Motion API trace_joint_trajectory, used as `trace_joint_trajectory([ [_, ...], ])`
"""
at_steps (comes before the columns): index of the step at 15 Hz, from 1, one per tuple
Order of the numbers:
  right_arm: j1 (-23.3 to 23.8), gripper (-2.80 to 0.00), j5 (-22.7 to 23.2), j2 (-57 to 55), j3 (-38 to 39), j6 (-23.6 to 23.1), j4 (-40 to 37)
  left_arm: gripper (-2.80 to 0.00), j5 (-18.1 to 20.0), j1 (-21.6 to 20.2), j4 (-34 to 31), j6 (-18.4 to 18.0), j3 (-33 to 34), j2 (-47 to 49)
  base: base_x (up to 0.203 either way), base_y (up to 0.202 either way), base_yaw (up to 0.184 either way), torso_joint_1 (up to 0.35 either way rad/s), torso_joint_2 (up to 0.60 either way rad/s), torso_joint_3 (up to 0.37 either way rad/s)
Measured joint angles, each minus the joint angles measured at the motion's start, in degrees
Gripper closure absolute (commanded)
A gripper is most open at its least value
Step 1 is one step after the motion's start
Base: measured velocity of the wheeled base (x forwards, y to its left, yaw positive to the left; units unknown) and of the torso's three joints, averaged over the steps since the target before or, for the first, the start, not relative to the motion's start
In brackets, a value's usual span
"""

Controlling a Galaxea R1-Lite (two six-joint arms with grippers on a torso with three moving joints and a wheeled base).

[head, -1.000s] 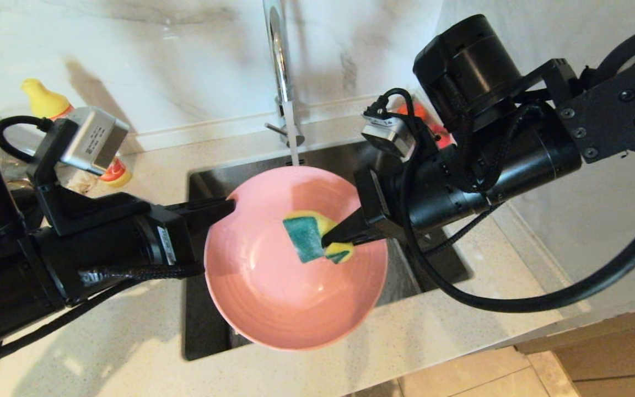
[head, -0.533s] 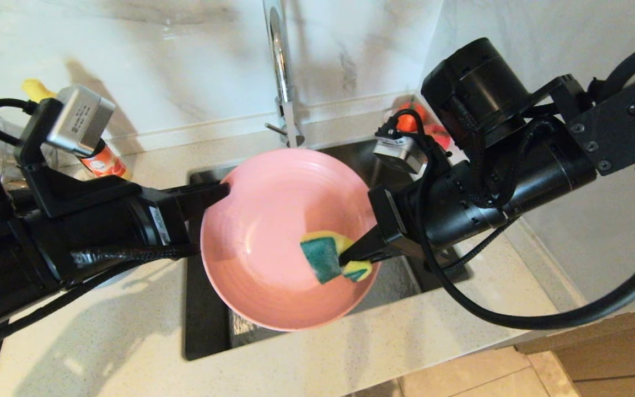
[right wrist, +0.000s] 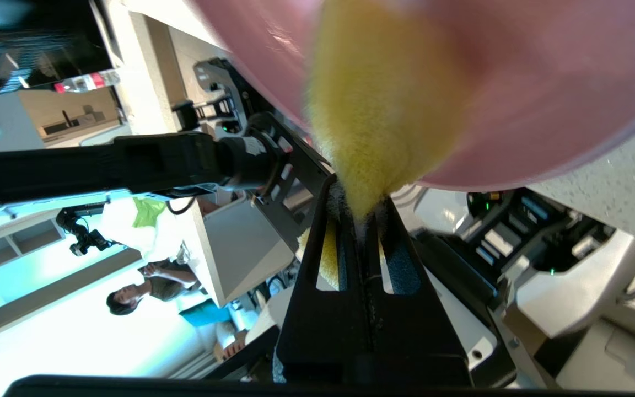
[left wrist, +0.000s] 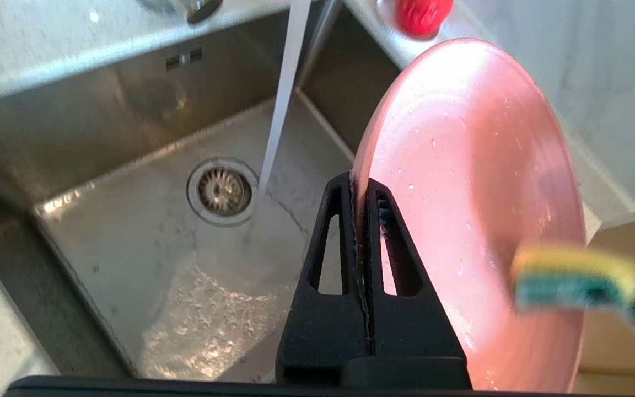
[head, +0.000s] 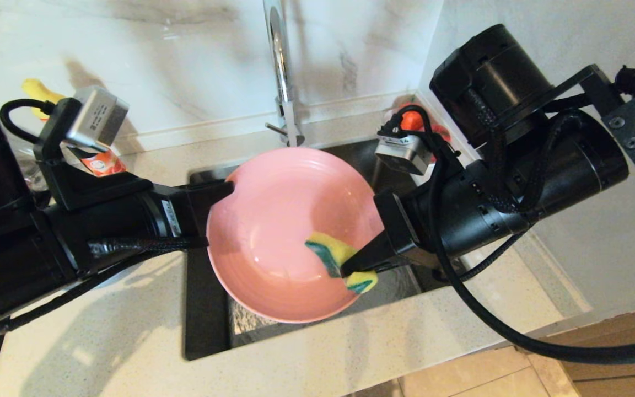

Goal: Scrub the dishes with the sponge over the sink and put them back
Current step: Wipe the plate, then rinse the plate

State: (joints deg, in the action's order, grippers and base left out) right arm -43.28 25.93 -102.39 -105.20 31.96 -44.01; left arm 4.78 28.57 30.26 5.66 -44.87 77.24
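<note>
The left gripper (left wrist: 359, 190) has its fingers (left wrist: 333, 231) pressed together on the rim of the pink plate (head: 273, 231), one finger on each face, so the plate is held up on edge and tilted above the sink (left wrist: 130, 231) (its hollow face turned up toward the head camera). The right gripper (head: 350, 268) comes in from the opposite side with its fingers likewise clamped tight, pinching the sponge (head: 339, 259) near one end; the yellow body bulges out past the fingertips and the green scouring layer shows along its edge. The sponge lies against the inside of the plate, low on the side nearest the right arm, close to the rim. In the left wrist view a stream of water (left wrist: 281, 105) falls from the faucet (head: 281, 71) and lands on the sink floor just beside the round drain strainer (left wrist: 222, 190), behind the plate and not touching it. The sink is set into a pale speckled table (head: 130, 342), and the plate hangs over its front half. On the table to the robot's left, partly hidden behind the left arm, stands a bottle with a yellow cap (head: 39, 91); something red (left wrist: 422, 14) sits at the far corner on the right side of the sink.
</note>
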Motion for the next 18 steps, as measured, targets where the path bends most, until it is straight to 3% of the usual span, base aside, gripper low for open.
trace_joint_trajectory([
  [3,-0.1,0.0,-0.2,2.2,-0.8,-0.3,1.1,0.0,-0.3,-0.2,0.0,0.4,0.1,1.4,0.0,0.0,0.0,0.0,0.0,0.0],
  [8,0.8,0.0,-0.2,6.6,-1.6,-0.4,3.5,0.0,-1.7,-0.4,0.0,4.6,-0.2,4.5,0.0,0.0,0.0,0.0,0.0,0.0],
  [11,3.1,0.0,-0.2,9.3,-3.2,-0.6,3.4,0.0,-4.6,-0.4,0.0,6.8,-0.7,7.7,0.0,0.0,0.0,0.0,0.0,0.0],
  [14,7.2,0.0,-0.2,12.1,-4.7,-0.7,3.4,0.0,-8.3,-1.1,0.0,13.8,-3.9,13.0,0.0,0.0,0.0,0.0,0.0,0.0],
  [18,13.1,0.0,0.0,15.0,-2.5,-0.9,3.2,0.0,-8.6,-4.7,0.0,23.6,-10.4,20.3,0.0,0.0,0.0,0.0,0.0,0.0],
])
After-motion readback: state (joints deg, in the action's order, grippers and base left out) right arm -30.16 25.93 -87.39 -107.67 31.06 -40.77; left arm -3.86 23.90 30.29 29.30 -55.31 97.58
